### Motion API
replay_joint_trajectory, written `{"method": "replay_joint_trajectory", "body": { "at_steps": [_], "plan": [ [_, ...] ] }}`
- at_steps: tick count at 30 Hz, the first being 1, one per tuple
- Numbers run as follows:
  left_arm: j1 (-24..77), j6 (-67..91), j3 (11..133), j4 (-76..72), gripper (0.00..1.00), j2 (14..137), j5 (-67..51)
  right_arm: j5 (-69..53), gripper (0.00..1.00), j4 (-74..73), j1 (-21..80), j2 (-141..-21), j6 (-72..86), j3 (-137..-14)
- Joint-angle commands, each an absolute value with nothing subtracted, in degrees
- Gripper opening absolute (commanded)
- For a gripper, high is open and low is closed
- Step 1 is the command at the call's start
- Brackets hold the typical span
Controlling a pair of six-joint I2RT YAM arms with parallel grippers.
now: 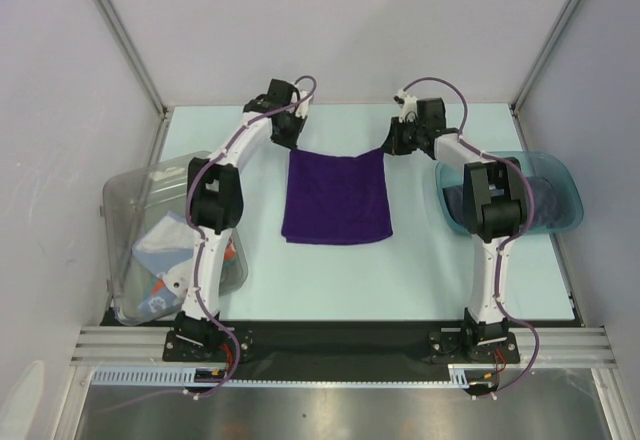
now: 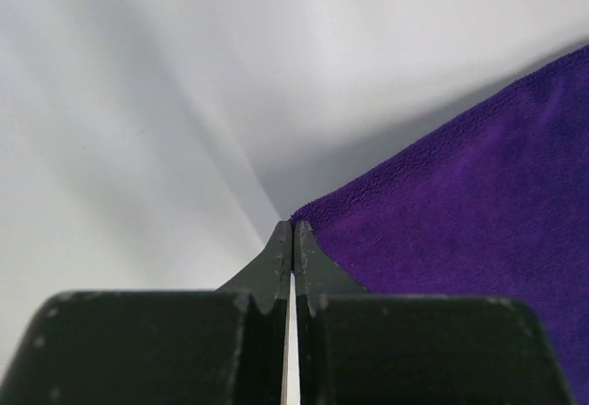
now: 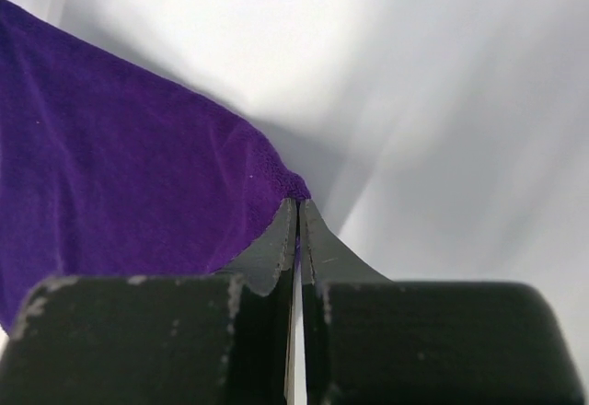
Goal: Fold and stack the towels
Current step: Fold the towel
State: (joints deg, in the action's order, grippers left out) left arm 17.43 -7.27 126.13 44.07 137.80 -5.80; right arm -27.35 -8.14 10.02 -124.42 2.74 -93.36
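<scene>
Purple terry stretches between my two pinches: the purple towel (image 1: 336, 198) lies spread flat on the table (image 1: 440, 270), its far edge strung from my left gripper (image 2: 292, 230) to my right gripper (image 3: 298, 204). Both pairs of fingers are clenched tight, each nipping a far corner of the cloth right at the tips. As far as I can judge, only a little fabric sits in either pinch. The rest of the towel runs back from my fingertips toward my bases, smooth, with no fold in it yet.

The step in hand, I judge, is straightening the towel: pulling the far edge taut and laying it down flat at the far side. I should move both corners together and level, hold the edge taut so it neither sags nor twists, and lay both corners down flat before letting go. The thin bite is the risk, since a jerk could slip a corner out. More towels (image 1: 160, 255) sit in the clear plastic bin (image 1: 125, 210) out beyond my left fingers, and a dark towel (image 1: 452, 208) lies in the teal tray (image 1: 560, 185) beyond my right.
</scene>
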Motion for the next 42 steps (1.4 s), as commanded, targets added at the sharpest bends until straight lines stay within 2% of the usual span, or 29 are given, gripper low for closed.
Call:
{"method": "replay_joint_trajectory", "body": {
  "at_steps": [1, 13, 22, 42],
  "plan": [
    [16.96, -9.66, 128.14, 41.92, 0.0, 138.08, -3.69, -25.76, 0.0, -6.68, 8.79, -124.45, 0.17, -94.23],
    [16.7, -9.23, 127.53, 40.87, 0.0, 137.29, -4.57, -25.93, 0.0, -3.96, 7.56, -123.66, -1.22, -92.73],
    [16.79, -9.4, 121.21, 37.97, 0.0, 130.79, -4.31, -25.84, 0.0, -0.89, 7.73, -119.27, -2.64, -87.9],
    [17.75, -8.79, 96.25, 32.35, 0.0, 113.03, -5.71, -21.19, 0.0, 1.76, 9.93, -103.98, -1.58, -70.24]
  ]
}}
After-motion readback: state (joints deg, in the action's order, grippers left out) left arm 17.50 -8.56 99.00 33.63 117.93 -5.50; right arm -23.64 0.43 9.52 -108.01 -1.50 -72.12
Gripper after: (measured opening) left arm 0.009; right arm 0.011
